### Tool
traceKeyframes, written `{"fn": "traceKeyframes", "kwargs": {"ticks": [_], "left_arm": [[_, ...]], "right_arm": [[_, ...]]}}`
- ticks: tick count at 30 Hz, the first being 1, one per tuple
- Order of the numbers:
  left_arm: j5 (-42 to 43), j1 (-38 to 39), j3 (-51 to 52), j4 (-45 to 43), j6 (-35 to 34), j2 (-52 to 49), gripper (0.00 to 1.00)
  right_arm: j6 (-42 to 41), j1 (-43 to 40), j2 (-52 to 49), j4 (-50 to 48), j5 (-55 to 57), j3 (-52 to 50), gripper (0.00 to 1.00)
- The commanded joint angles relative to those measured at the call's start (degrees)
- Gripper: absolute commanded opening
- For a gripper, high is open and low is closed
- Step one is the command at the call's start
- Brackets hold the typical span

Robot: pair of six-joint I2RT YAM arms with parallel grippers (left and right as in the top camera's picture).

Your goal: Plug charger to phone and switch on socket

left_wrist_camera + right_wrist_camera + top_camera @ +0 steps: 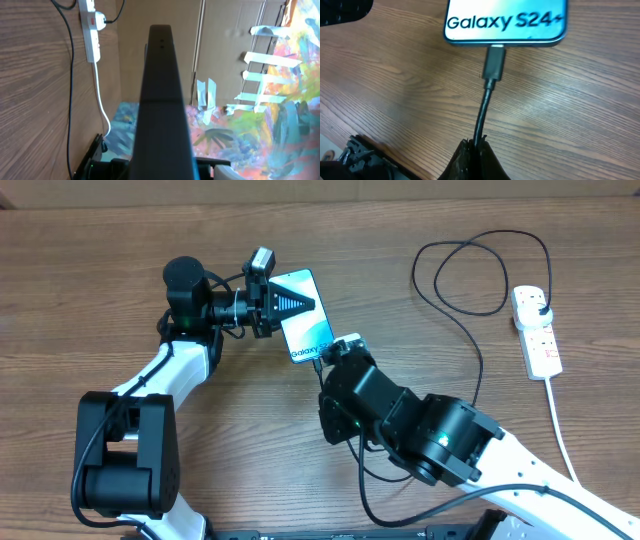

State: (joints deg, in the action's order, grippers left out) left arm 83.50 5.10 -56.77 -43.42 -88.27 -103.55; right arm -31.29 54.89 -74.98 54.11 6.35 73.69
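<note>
My right gripper (pixel 476 148) is pinched tight on the charger (pixel 487 95) cable just behind its tip, and the tip sits at the phone (pixel 505 20) bottom port. My left gripper (pixel 300 304) is clamped on the phone's top edge. The socket (pixel 535 330) lies well apart at my far right, with the charger's other end plugged into it

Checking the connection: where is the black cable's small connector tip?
Right wrist view: the connector tip meets the bottom edge of the teal phone, beyond the right gripper.
</note>
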Motion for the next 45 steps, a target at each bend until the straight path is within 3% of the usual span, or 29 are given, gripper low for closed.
{"fn": "traceKeyframes", "kwargs": {"ticks": [1,5,7,10,16,20,24,28,39,45], "left_arm": [[6.47,2.34,-1.14,-0.61,1.49,0.04,0.04],[6.43,2.32,-1.14,-0.61,1.62,0.04,0.04],[6.1,2.32,-1.14,-0.59,2.43,0.04,0.04],[6.16,2.32,-1.14,-0.59,2.43,0.04,0.04],[6.56,2.34,-1.14,-0.59,2.34,0.04,0.04],[6.51,2.32,-1.14,-0.59,2.34,0.04,0.04],[6.36,2.32,-1.14,-0.59,2.36,0.04,0.04],[6.8,2.36,-1.14,-0.59,2.47,0.04,0.04],[7.02,4.76,-1.14,-4.66,4.46,0.15,0.04],[7.04,5.84,-1.14,-13.29,-2.25,0.2,0.04]], "right_arm": [[0.22,-0.66,-2.32,-3.08,4.33,0.09,0.04],[0.22,-0.66,-2.27,-3.04,4.33,0.09,0.1],[0.2,-0.66,-2.29,-2.95,4.31,0.09,0.24],[0.2,-0.66,-2.29,-3.04,4.33,0.09,0.33],[0.2,-0.66,-2.29,-3.06,5.16,0.09,0.32],[0.15,-0.63,-2.29,-2.99,5.09,0.09,0.15],[-0.26,-0.63,-2.29,-2.82,2.32,0.09,0.13],[-0.22,-0.66,-2.29,-3.37,3.8,0.09,0.04],[4.52,-1.09,-2.29,-7.87,5.57,2.51,0.04],[4.59,-4.13,-2.29,-9.81,5.35,2.99,0.04]]}}
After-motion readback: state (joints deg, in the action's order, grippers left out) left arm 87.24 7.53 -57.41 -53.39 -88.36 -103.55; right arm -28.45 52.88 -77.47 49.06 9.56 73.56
